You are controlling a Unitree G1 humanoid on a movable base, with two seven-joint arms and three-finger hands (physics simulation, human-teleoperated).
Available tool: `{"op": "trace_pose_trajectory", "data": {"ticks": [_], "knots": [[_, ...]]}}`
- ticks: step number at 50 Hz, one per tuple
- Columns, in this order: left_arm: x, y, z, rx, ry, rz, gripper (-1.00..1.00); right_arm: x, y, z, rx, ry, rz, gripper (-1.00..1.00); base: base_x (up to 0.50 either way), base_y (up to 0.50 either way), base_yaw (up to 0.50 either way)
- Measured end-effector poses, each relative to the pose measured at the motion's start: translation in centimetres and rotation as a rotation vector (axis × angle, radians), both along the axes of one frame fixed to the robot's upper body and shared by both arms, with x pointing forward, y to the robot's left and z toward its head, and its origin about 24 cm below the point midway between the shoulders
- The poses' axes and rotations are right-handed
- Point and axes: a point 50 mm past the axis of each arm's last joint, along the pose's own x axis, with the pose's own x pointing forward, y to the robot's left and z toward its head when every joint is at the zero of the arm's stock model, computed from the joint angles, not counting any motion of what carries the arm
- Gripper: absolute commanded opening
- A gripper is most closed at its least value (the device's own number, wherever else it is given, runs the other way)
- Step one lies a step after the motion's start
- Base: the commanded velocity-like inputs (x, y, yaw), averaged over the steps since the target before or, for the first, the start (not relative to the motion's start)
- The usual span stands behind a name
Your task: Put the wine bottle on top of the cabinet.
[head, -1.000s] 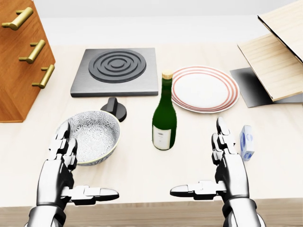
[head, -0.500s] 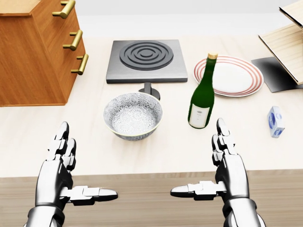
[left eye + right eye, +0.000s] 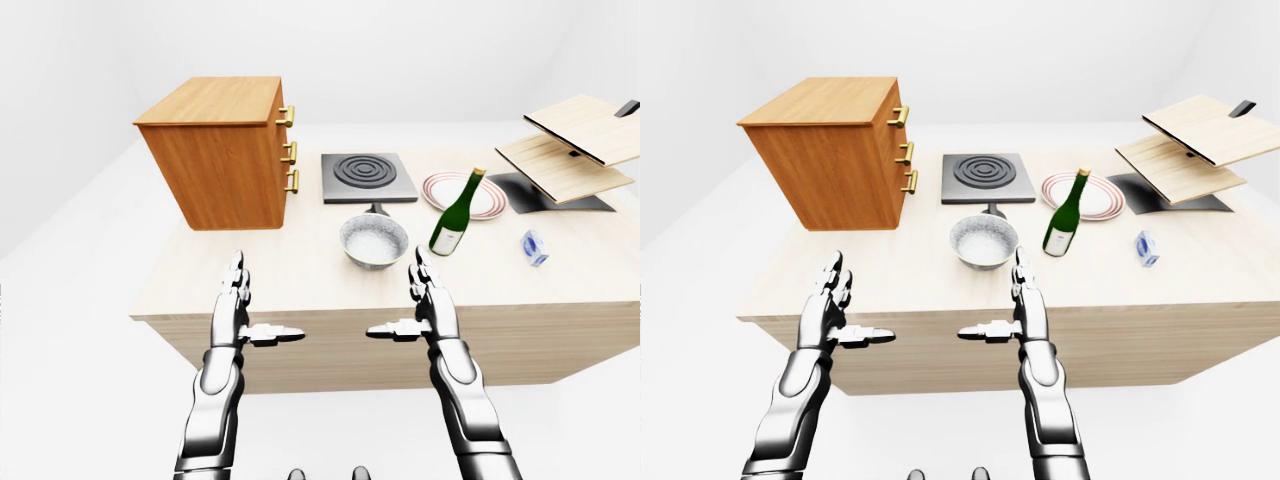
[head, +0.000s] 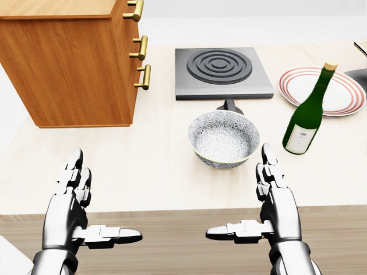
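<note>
A green wine bottle [image 4: 307,117] with a white label and tan cork stands upright on the pale wooden table [image 4: 149,172], at the right of the head view beside a patterned bowl [image 4: 223,138]. The wooden cabinet [image 4: 69,57] with brass handles stands at the upper left; its flat top [image 3: 212,100] shows in the left-eye view. My left hand [image 4: 92,212] and right hand [image 4: 252,209] hover open and empty over the table's near edge, both well short of the bottle.
A grey hob [image 4: 222,72] lies above the bowl, with a red-ringed plate [image 4: 324,91] to its right behind the bottle. A small blue-white carton [image 3: 535,247] and a slanted wooden rack [image 3: 570,150] sit at the table's right end.
The whole picture has shifted right: the camera moved left. The cabinet now fills more of the view, the bottle sits nearer the right edge. My hands keep their pose.
</note>
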Motion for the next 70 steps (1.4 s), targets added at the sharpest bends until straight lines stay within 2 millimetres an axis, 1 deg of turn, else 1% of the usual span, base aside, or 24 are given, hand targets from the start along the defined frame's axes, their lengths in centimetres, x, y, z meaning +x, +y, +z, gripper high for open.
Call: {"op": "trace_pose_trajectory", "data": {"ticks": [12,36,50,70], "knots": [[-0.01,-0.07,0.03,0.0,0.001,0.0,1.0,-0.01,-0.06,0.02,0.002,-0.001,-0.002,1.0,0.0,0.03,0.0],[-0.04,-0.08,0.0,-0.001,0.002,0.001,1.0,-0.09,-0.03,0.0,0.0,0.0,-0.006,1.0,0.0,0.47,0.0],[-0.06,-0.03,-0.01,0.0,0.002,0.003,1.0,-0.13,-0.04,0.15,-0.011,-0.009,-0.015,1.0,0.0,0.0,0.0],[-0.11,-0.02,0.0,-0.001,0.002,0.003,1.0,-0.15,-0.12,0.12,0.001,-0.009,-0.015,1.0,0.48,-0.12,0.0]]}}
